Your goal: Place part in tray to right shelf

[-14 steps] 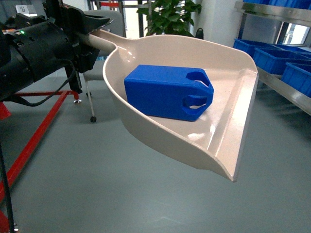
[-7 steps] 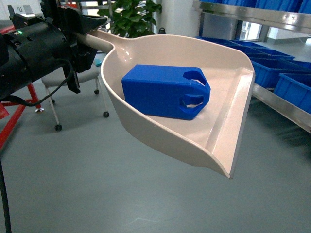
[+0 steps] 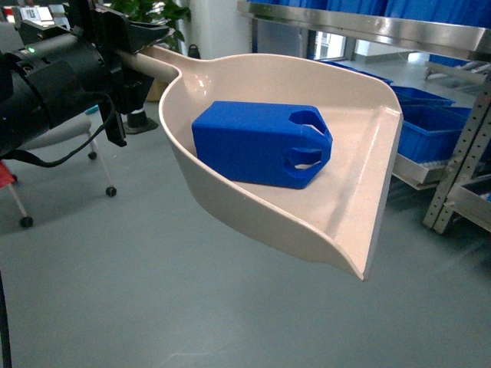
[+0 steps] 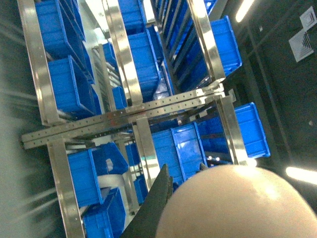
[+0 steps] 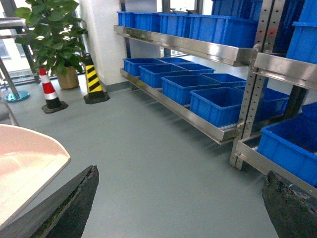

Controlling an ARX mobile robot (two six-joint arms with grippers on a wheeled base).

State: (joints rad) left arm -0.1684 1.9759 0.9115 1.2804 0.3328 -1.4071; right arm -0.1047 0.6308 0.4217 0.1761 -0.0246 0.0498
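1. The left gripper (image 3: 142, 46) is clenched around the long handle of the tray (image 3: 360, 161), up at the top left of the head view, and it carries the tray level in the air over the grey floor (image 3: 115, 291).
2. The right gripper (image 5: 181, 203) grasps nothing: in its own wrist view the two dark fingers (image 5: 69, 206) stand wide apart at the bottom corners, with only floor between them.
3. The part (image 3: 261, 144) lies on its side in the deep back of the tray, with the handle hole turned toward the flat front lip. Compared with the pictures from a moment ago, it sits in the same place in the tray, so the carrying has not shaken it.
4. What has changed is the background. The green plant (image 3: 157, 11) and the chair (image 3: 54, 146) have slid away to the left, and the right shelf (image 3: 368, 27) with its blue crates (image 3: 430, 126) now fills more of the right side. I judge that the robot base is turning toward the rack.
5. For the task this means the transport is going well, but the delivery is not yet done: the tray is well apart from the shelf, and the front lip does not yet point at a free lane.
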